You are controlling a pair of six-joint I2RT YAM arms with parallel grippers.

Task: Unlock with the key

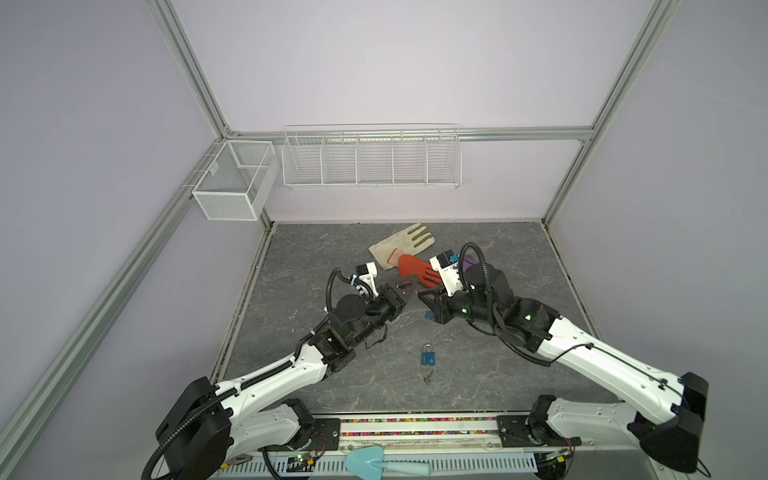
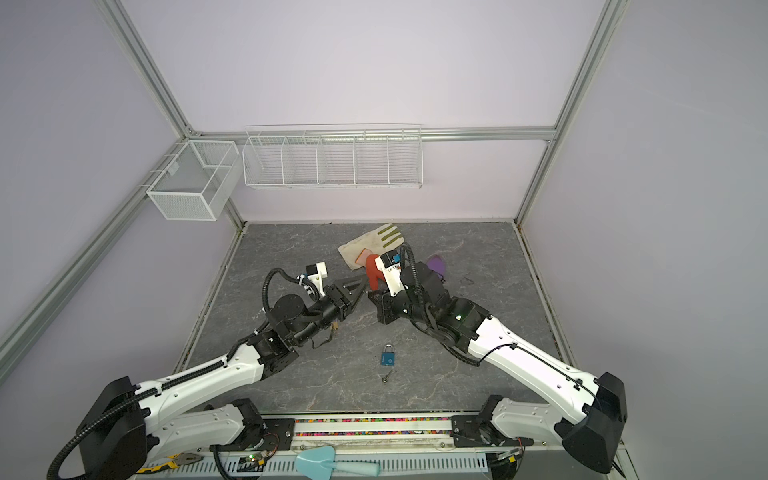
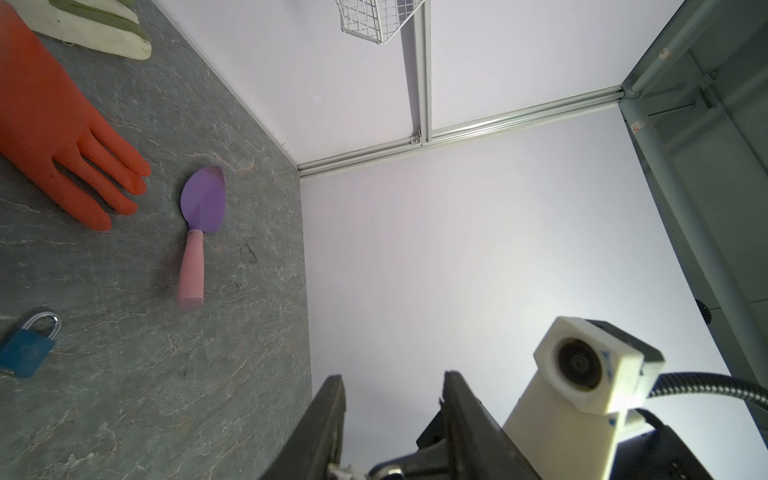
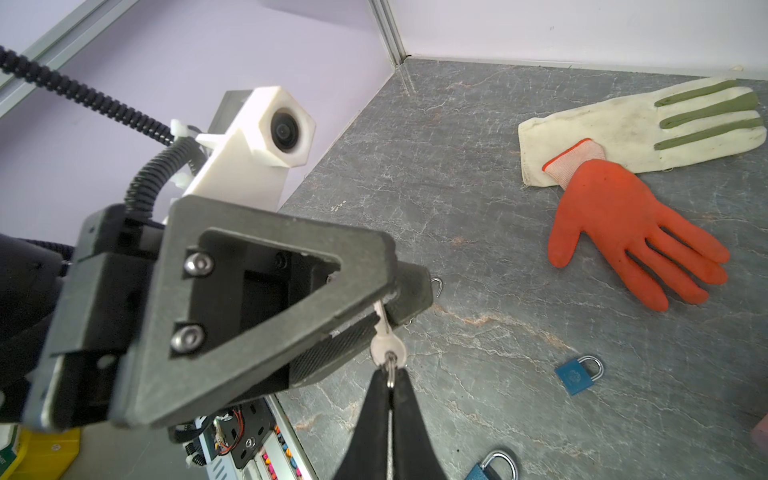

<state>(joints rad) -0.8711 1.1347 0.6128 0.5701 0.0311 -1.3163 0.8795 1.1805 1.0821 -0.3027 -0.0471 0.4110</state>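
key (image 4: 388, 348), blade toward left gripper (image 4: 384, 316)

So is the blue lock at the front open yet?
It looks shut: the blue padlock lies flat, with both shackle ends down in its body.

Robot lab; aluminium frame (image 1: 523, 134)

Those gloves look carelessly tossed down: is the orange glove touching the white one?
Touching. In the right wrist view the cuff of the orange glove lies on top of the white glove, overlapping its wrist end.
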